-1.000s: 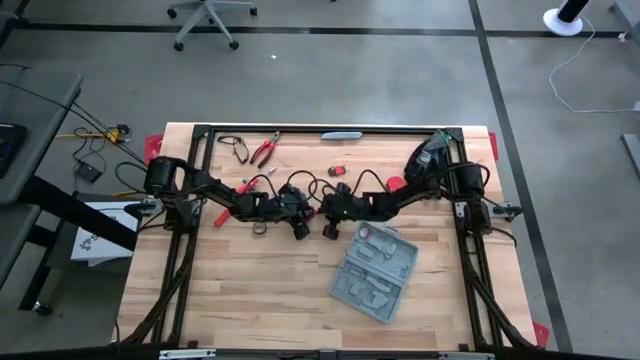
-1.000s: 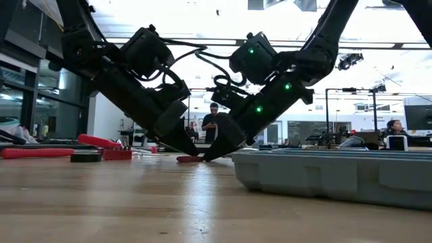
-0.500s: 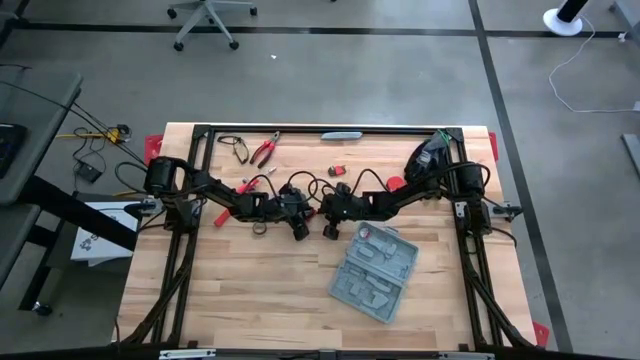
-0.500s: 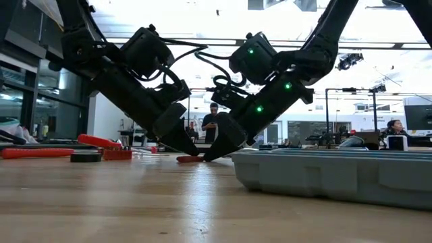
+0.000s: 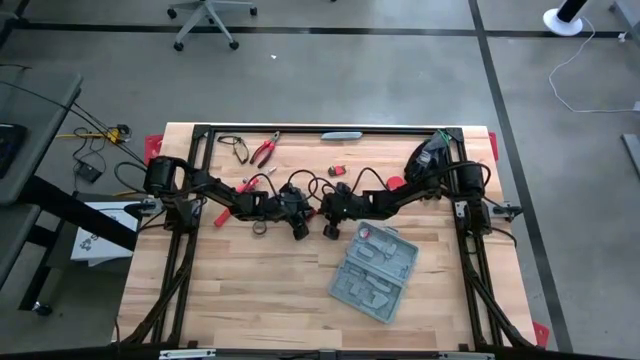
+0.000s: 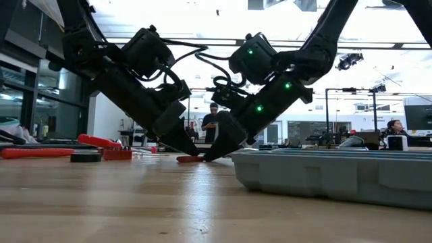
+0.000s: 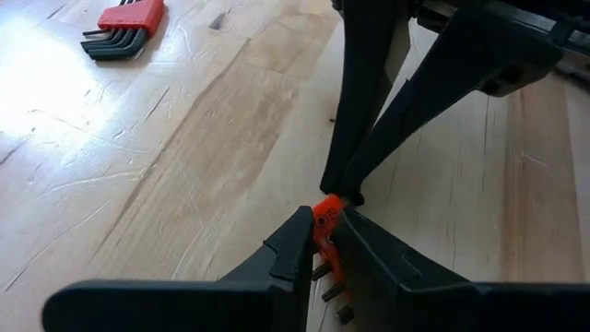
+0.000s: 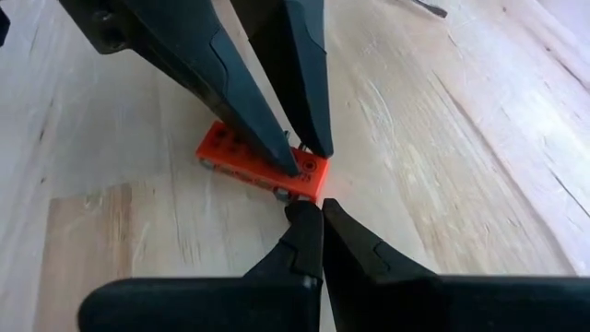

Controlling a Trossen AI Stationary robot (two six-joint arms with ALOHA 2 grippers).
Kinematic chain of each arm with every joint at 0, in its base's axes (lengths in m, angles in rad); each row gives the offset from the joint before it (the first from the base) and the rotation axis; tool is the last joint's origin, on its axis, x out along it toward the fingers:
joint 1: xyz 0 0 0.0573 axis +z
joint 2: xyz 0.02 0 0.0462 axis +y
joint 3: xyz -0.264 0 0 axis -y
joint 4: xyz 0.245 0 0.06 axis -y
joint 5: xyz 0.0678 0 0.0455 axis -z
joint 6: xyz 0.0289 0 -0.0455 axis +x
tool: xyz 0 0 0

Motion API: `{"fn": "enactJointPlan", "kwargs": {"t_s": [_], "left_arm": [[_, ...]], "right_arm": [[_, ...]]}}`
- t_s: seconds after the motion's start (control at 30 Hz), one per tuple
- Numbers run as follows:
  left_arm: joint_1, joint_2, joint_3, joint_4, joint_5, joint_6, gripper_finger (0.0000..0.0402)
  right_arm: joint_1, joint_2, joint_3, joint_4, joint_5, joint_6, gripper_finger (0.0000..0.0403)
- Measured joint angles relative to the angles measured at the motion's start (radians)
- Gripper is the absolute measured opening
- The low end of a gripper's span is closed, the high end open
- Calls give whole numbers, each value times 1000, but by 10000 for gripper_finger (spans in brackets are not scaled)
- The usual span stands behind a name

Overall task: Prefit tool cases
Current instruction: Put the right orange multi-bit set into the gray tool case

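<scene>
The grey-blue tool case (image 5: 375, 270) lies open on the table, right of centre and nearer the front edge, its moulded inside up. At the table's middle a small flat orange-red bit holder (image 8: 258, 161) lies on the wood, with metal bits along one long side. My left gripper (image 7: 323, 221) comes in from the table's left, slanting down, and is shut on it. My right gripper (image 8: 313, 210) slants down from the table's right, shut, with its tips at the holder's end. Both stand left of the case (image 6: 337, 175). My left gripper pinches the holder's end (image 7: 324, 214) between its two fingers, slanting down from the table's left. The holder lies flat on the wood under the fingertips (image 8: 281, 157). My right gripper has its shut fingertips (image 8: 306, 214) against the edge of that same end (image 8: 309, 187), slanting down from the table's right.
A red hex-key set (image 7: 124, 20) lies beyond the grippers. Red-handled pliers (image 5: 264, 150) and other small tools lie toward the far edge. A black tape roll (image 6: 86, 156) sits at the left. Bare wood lies near the front edge. A person (image 6: 212, 125) stands far behind the table.
</scene>
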Motion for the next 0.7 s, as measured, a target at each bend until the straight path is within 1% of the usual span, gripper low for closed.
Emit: {"fn": "enactJointPlan", "kwargs": {"t_s": [0.13, 0.27, 0.43, 0.7], "left_arm": [[0, 0, 0, -5, 0, 0, 50], [-1, 0, 0, -7, -2, -1, 50], [-1, 0, 0, -6, -3, -1, 50], [-1, 0, 0, -6, -4, -1, 50]], "right_arm": [[23, -11, 0, -38, 10, 2, 0], [45, -15, -1, -46, 23, 15, 0], [49, -15, -2, -47, 14, 31, 0], [26, -14, -4, -23, -69, 36, 0]]}}
